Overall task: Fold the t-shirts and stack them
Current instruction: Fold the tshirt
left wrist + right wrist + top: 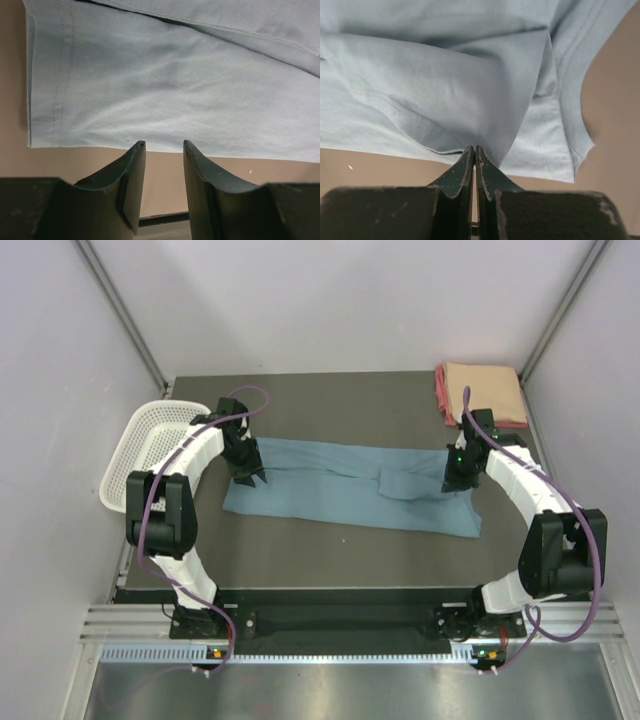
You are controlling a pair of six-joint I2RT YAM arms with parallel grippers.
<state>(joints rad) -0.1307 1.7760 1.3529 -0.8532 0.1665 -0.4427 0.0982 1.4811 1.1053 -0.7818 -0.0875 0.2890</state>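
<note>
A large blue-grey t-shirt (350,490) lies folded into a long band across the dark table. My left gripper (247,477) is open at the band's left end. In the left wrist view its fingertips stand at the shirt's near edge (175,90) with bare table between them (164,144). My right gripper (455,483) is at the band's right end, shut on a fold of the blue-grey t-shirt (445,85), the cloth rising to the closed tips (474,148). A folded peach t-shirt (482,390) lies on a pink-red one at the back right corner.
A white mesh basket (145,445) hangs over the table's left edge beside the left arm. Grey walls close in on both sides and at the back. The table (330,410) shows bare behind the shirt.
</note>
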